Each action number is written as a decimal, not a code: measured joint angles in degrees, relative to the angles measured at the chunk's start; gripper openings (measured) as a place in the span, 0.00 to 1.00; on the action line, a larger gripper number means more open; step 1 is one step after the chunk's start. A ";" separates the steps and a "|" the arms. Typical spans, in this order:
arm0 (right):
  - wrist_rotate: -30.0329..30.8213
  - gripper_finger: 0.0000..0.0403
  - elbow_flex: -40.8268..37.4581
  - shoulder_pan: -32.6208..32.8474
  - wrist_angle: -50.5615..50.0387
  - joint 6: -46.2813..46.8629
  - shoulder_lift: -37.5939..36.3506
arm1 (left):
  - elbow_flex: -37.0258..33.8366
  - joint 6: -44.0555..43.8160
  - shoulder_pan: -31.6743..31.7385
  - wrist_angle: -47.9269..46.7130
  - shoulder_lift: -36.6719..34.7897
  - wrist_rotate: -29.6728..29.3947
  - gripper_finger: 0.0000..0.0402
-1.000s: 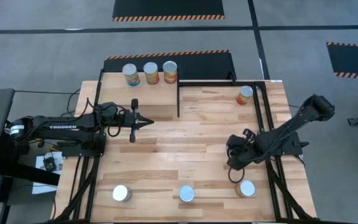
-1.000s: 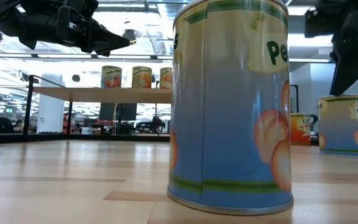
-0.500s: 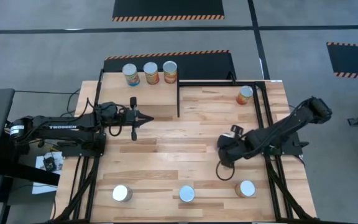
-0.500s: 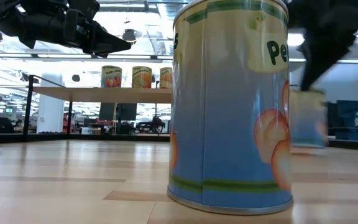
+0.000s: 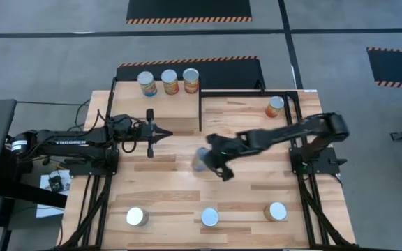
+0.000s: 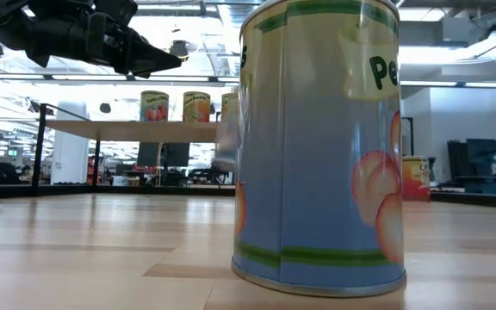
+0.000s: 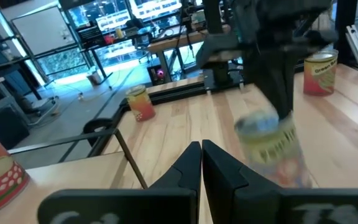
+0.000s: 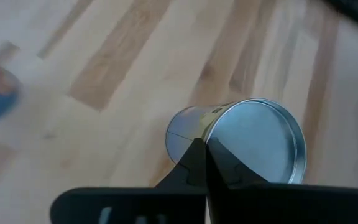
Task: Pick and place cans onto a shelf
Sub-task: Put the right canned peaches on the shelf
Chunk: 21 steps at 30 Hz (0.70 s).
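Three cans (image 5: 168, 81) are standing along the shelf's (image 5: 155, 104) far edge. Right pincer (image 5: 211, 162), fingers closed, is carrying a blurred can (image 5: 199, 160) mid-bench (image 5: 187, 188). Left pincer (image 5: 165, 136), closed and empty, is hovering nearby over open planks.

The desk (image 5: 187, 174) is made of light wood planks with a smooth, slightly shiny top, and thin black metal bars (image 5: 199, 111) run along it. The cans (image 5: 167, 82) have shiny silver metal tops and glossy printed labels, and the big one close up in the low view (image 6: 321, 146) has a smooth blue and cream label with a bright metal rim at the bottom. The left claw (image 7: 201, 163) looks like dark matt plastic, and so does the right claw (image 8: 205, 167), which has a can's bright metal lid (image 8: 257, 140) just beyond it.
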 joint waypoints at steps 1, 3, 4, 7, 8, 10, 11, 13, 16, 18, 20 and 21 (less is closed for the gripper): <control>-0.90 0.01 2.56 -0.61 -0.21 -3.89 2.50 | 0.00 0.00 0.00 0.00 0.00 0.04 0.01; -2.63 0.01 8.28 -1.61 -0.95 -11.01 7.19 | 0.00 0.00 0.00 -0.02 0.00 0.07 0.01; -3.52 0.01 10.97 -2.03 -1.81 -14.21 9.31 | 0.00 -0.03 0.01 -0.07 0.00 0.07 0.01; -3.91 0.02 18.84 -3.05 -5.26 -22.46 15.36 | 0.02 -0.22 0.00 -0.48 0.00 0.07 0.01; -3.97 0.02 21.22 -3.37 -6.75 -24.61 17.19 | 0.02 -0.26 0.00 -0.77 0.00 0.07 0.01; -4.05 0.02 25.58 -3.90 -10.16 -27.76 20.37 | 0.02 -0.28 0.02 -1.40 0.00 0.07 0.01; -4.07 0.02 27.37 -4.05 -11.53 -29.07 21.75 | 0.02 -0.30 0.01 -1.81 0.00 0.07 0.01; -4.02 0.02 30.34 -4.40 -13.99 -31.28 24.11 | 0.02 -0.35 0.00 -2.23 0.00 0.07 0.01; -3.89 0.02 32.87 -4.38 -16.40 -33.59 26.20 | 0.02 -0.37 0.01 -2.48 0.00 0.06 0.01; -3.96 0.02 33.70 -4.27 -16.85 -33.95 27.03 | 0.02 -0.39 0.02 -2.76 0.00 0.07 0.01; -4.07 0.02 33.77 -4.22 -17.35 -33.92 27.29 | 0.02 -0.64 0.01 -2.96 0.00 0.07 0.01; -4.05 0.02 33.77 -4.24 -17.65 -33.92 27.29 | 0.02 -0.82 0.01 -3.01 0.00 0.07 0.01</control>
